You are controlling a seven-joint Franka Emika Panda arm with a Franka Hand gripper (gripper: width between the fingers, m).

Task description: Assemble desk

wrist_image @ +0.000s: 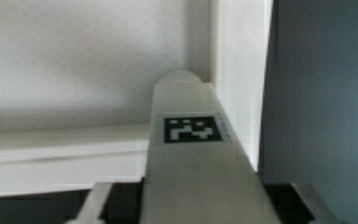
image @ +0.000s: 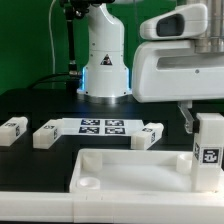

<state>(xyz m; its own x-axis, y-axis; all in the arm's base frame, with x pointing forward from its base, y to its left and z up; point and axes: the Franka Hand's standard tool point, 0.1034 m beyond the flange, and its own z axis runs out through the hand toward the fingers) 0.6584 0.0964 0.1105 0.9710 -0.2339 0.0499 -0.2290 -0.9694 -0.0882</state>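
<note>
Gripper (image: 203, 122) clamped on held leg (image: 209, 150) at right edge of frame, beside right end of tabletop (image: 120, 172). Loose on surface (image: 30, 100): left leg (image: 12, 127), second leg (image: 47, 133), centre leg (image: 150, 133). I see none socketed, so I judge it early, all four still to fit.

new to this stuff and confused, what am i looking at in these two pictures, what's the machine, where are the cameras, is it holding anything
It is a white robot arm with a two-finger gripper, building a small desk. One picture views the scene from outside. The other comes from a camera on the wrist, looking along the fingers. On the dark table lie the white tabletop, three loose legs and a flat marker board. The gripper is closed on the fourth leg.
</note>
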